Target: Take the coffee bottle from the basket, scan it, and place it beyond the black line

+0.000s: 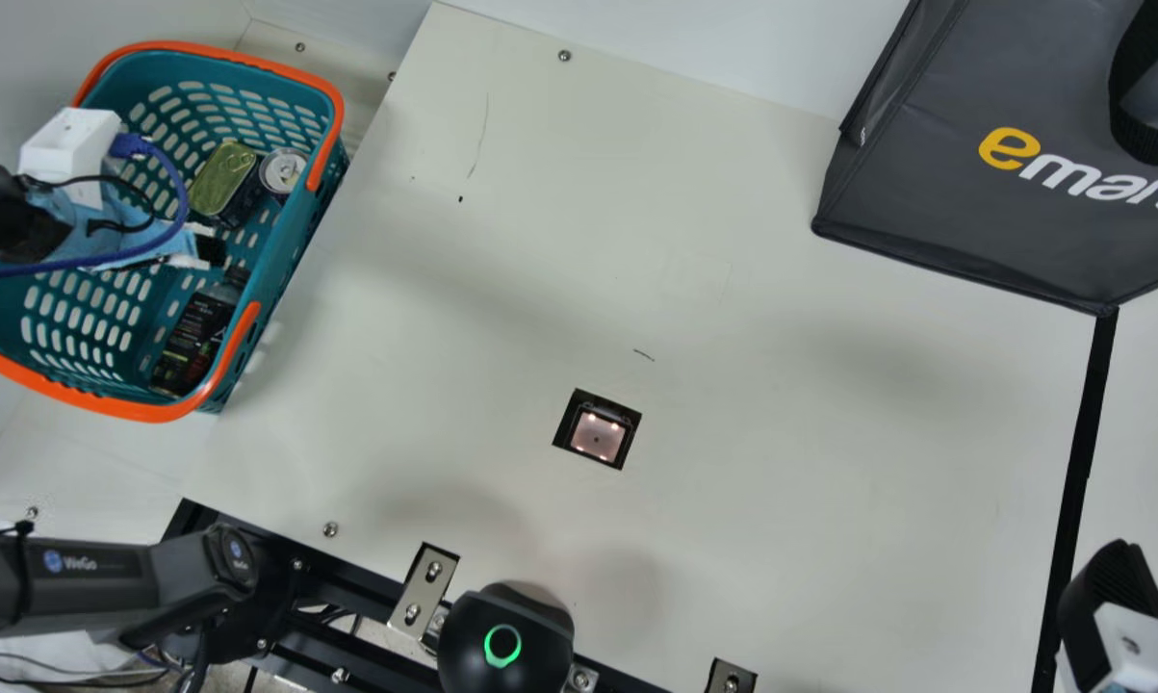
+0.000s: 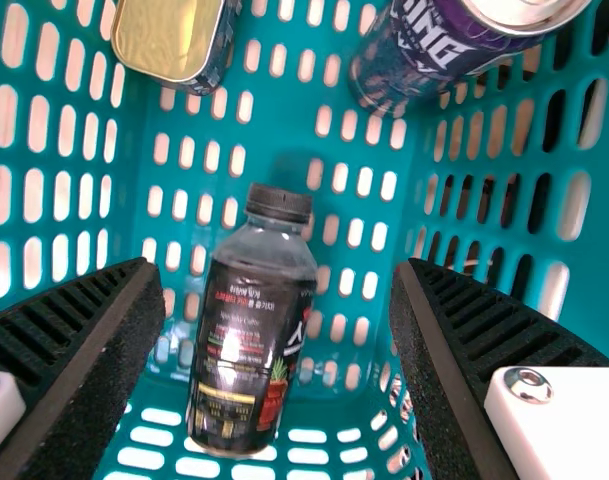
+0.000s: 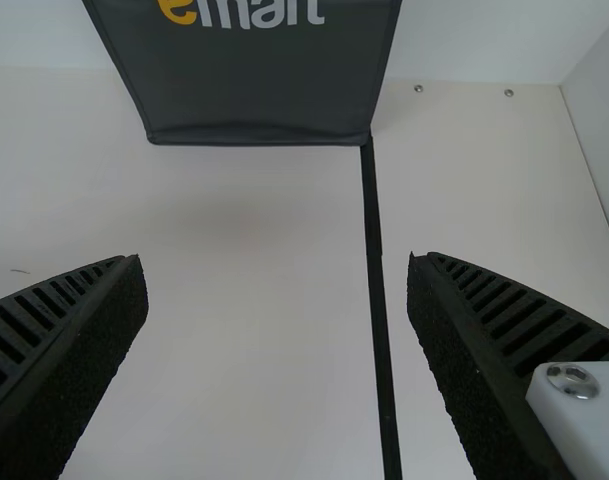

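Left gripper (image 1: pixel 207 252), in the main view, is over a teal basket (image 1: pixel 331 111) with orange handles, at the cream table's (image 1: pixel 733 539) left side; its ribbed fingers are apart, with nothing between the tips. The coffee bottle (image 1: pixel 192 337), dark-labelled with a black cap, lies inside the basket, near a flat tin (image 1: pixel 224 180) with a gold lid and a drink can (image 1: pixel 283 171). A lit square scanner window (image 1: pixel 598 435) is set into the table, and a black dome with a green ring (image 1: pixel 503 643) sits at the table's near edge. Toward the right are a dark grey bag (image 1: pixel 925 183), a black line (image 1: pixel 1083 452) running from its corner and the right gripper (image 1: pixel 1115 602). From the left wrist, the bottle appears in the gap framed by the two spread fingers, its cap toward the tin and the purple can. From the right wrist, that gripper's fingers are also wide apart, empty, with the black line and the bag past them
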Tool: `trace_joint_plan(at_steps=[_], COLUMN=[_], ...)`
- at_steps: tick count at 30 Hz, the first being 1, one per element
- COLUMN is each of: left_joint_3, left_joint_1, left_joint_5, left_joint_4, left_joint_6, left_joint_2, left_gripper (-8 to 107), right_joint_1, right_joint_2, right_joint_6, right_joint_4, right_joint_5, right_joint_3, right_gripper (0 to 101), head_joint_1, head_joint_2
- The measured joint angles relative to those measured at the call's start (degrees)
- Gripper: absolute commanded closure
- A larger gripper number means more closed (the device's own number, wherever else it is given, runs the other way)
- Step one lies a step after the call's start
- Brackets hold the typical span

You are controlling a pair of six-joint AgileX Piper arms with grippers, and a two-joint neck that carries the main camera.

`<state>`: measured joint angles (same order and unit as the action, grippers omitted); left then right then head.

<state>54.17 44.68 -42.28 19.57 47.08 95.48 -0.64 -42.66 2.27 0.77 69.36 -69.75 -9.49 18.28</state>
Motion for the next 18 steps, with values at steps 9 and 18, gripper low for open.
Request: trace_joint_plan(at_steps=[9,18], left_joint_3=[-1.5,-2.1], left_joint_1=[0.0,0.1], left_joint_5=[6.4,12.1], left_joint_4=[3.7,7.1], left_joint_6=[5.8,11.1], left_joint_2=[5.8,11.6], left_gripper=[9,9], right_joint_1=[0.0,0.0], right_joint_2=[0.0,0.0], right_joint_6=[0.0,0.0], right_joint_4=[0.0,0.0], right_joint_5=[0.0,0.0], right_joint_3=[0.0,0.0], right_gripper=[10,10], head_joint_1=[0.0,0.0], head_joint_2=[0.0,0.0])
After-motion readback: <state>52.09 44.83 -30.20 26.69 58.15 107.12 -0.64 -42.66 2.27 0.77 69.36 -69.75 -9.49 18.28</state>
